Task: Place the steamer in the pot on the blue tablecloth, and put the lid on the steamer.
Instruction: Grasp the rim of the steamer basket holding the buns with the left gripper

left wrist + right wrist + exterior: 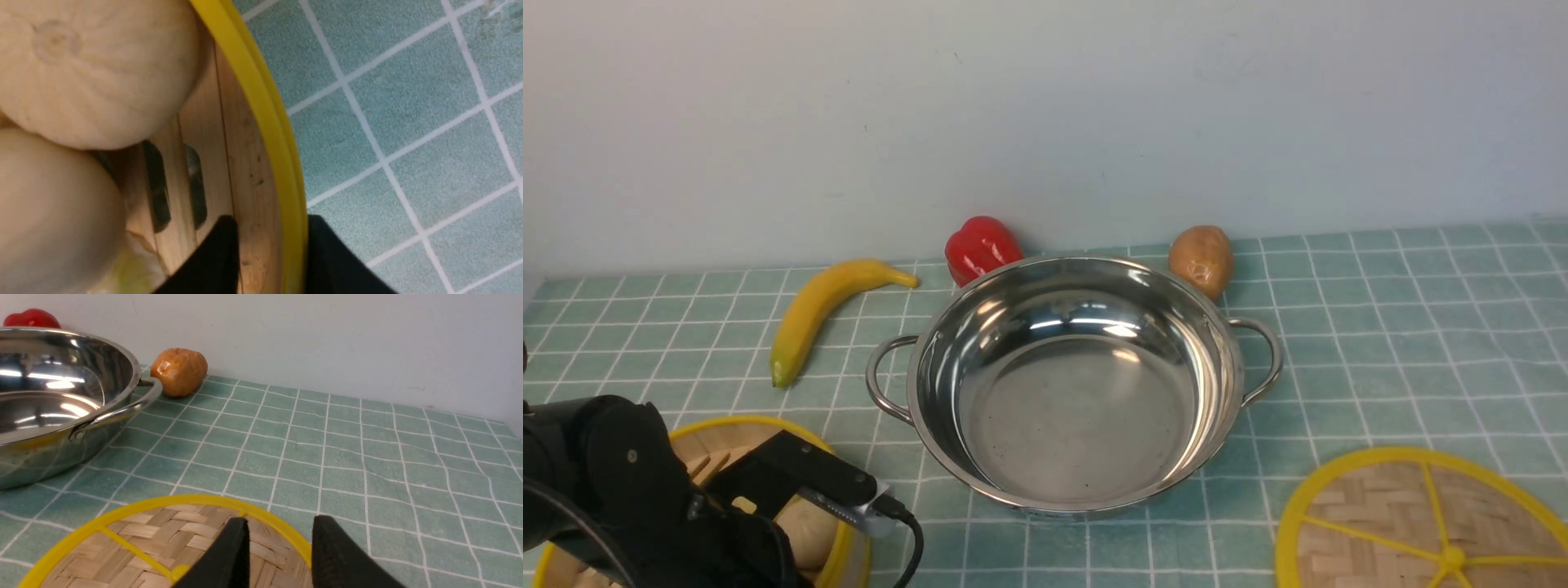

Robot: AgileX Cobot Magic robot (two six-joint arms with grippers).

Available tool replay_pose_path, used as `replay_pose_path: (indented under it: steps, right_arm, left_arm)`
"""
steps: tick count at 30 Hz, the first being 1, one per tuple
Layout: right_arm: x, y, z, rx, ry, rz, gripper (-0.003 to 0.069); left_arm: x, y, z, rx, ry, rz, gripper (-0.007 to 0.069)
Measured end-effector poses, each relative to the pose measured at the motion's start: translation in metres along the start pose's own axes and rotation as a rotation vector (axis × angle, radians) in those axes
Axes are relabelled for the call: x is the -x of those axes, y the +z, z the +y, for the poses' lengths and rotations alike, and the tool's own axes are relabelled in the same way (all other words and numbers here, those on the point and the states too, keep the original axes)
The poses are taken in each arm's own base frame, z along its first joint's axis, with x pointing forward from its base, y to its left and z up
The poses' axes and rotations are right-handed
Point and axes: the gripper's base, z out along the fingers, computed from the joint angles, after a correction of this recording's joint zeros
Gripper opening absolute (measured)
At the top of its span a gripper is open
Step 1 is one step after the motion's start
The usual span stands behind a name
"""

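We see the blue tablecloth (1380, 327) covering the whole table up to the pale wall. The pot (1086, 408) sits on it in the middle, upright, with nothing inside and its two loop handles pointing left and right. The lid (1388, 523) lies flat on the cloth at the near right, apart from the pot. The steamer (737, 421) rests on the cloth at the near left, partly hidden by the left arm, with pale buns (81, 73) on its slatted floor. A banana (821, 306) lies to the left of the pot, and behind the pot's far rim we find a red pepper (980, 245) and a potato (1201, 260). The left gripper (271, 220) straddles the steamer's wall, one finger inside and one outside the yellow rim; we cannot tell whether it is pinching. The right gripper (281, 520) hangs over the lid's edge, jaws parted, holding nothing
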Motion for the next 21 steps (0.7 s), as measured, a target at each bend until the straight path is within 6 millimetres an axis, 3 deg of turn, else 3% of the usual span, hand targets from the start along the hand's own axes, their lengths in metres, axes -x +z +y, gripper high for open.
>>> replay_pose_path:
  steps: [1, 2, 4, 12, 19, 21]
  right_arm:
    - [0.0, 0.0, 0.0, 0.0, 0.0, 0.0, 0.0242]
    - [0.0, 0.0, 0.0, 0.0, 0.0, 0.0, 0.0242]
    - [0.0, 0.0, 0.0, 0.0, 0.0, 0.0, 0.0242]
    - [0.0, 0.0, 0.0, 0.0, 0.0, 0.0, 0.0242]
    - [0.0, 0.0, 0.0, 0.0, 0.0, 0.0, 0.0242]
    - [0.0, 0.0, 0.0, 0.0, 0.0, 0.0, 0.0242]
  left_arm:
    - [0.0, 0.0, 0.0, -0.002, -0.003, -0.001, 0.0152]
    - [0.0, 0.0, -0.001, -0.008, -0.005, 0.001, 0.0071]
    - [0.0, 0.0, -0.001, -0.006, 0.009, 0.0, 0.0031]
    - [0.0, -0.005, -0.001, -0.009, 0.033, 0.034, 0.0031]
    - [0.004, -0.049, -0.003, 0.018, 0.066, 0.078, 0.0046]
    - [0.008, -0.078, -0.002, 0.061, 0.076, 0.079, 0.005]
